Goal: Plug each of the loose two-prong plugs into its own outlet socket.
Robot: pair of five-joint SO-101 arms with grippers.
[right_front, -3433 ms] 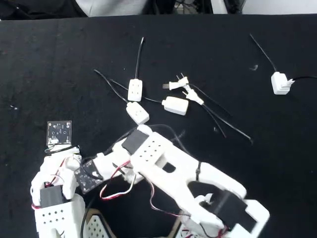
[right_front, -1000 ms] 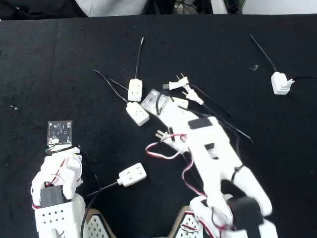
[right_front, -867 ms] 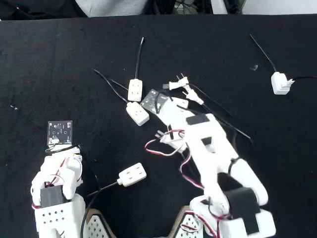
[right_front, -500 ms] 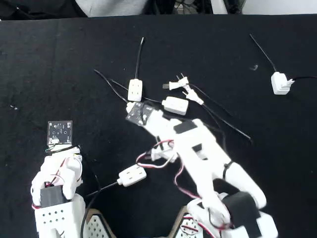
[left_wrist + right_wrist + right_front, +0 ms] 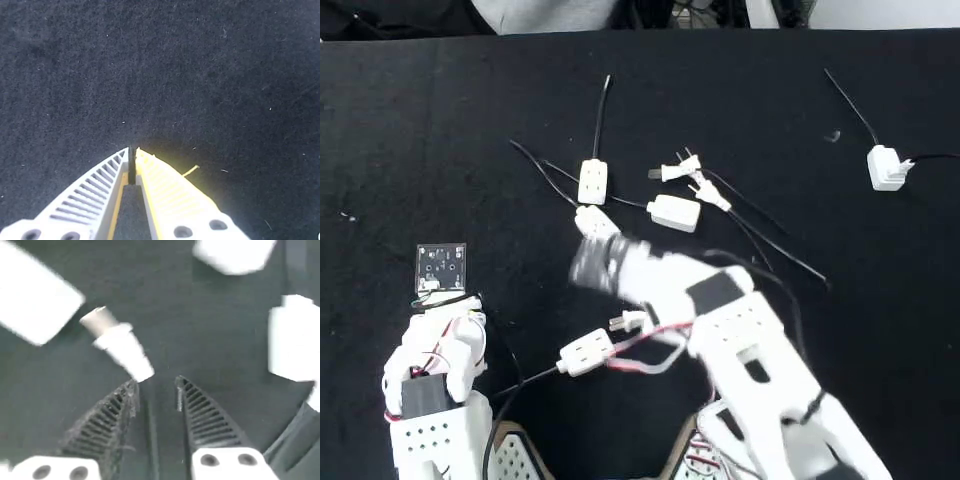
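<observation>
I am holding my right pincer (image 5: pixel 155 382) with its ribbed fingers apart and nothing between them, low over the middle of the table (image 5: pixel 420 120). My left pincer (image 5: pixel 132 152) is sitting pressed together, empty, over bare black cloth by the near left corner. Two of the loose plugs (image 5: pixel 672 171) are lying just beside each other beyond the middle, toward the far edge, with their prongs pointing away from their thin black cords (image 5: pixel 770 245). I am judging them light, hard and smooth: moulded white plastic that will be wanting to slip, with thin stiff metal prongs that bend if knocked. I am planning to pinch across the flat sides of the body, behind the prongs, and never by the springy cord, which will be tugging the plug askew. The socket blocks (image 5: pixel 593 182) are small, rounded and just as light, one (image 5: pixel 585 352) lying toward the near edge, so I am expecting them to slide on the cloth unless braced.
</observation>
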